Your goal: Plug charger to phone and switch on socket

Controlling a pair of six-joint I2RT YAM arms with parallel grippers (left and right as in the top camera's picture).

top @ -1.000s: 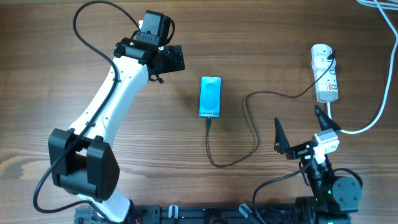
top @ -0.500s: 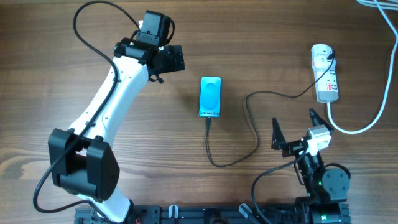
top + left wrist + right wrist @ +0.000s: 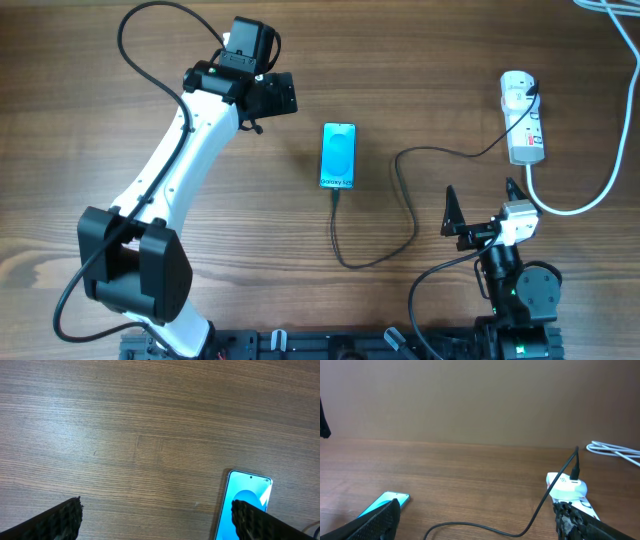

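The phone lies flat mid-table, teal screen up; it also shows in the left wrist view and the right wrist view. The charger cable runs from the phone's near end in a loop to the socket, a white power strip at the far right, also in the right wrist view. My left gripper is open and empty, left of the phone. My right gripper is open and empty, near the front edge, short of the socket.
The socket's thick white cord curves off to the right edge and back corner. The table is brown wood. A brown wall stands behind the table in the right wrist view.
My right gripper has come down several centimetres and turned slightly. The left arm, phone and cable have not moved.
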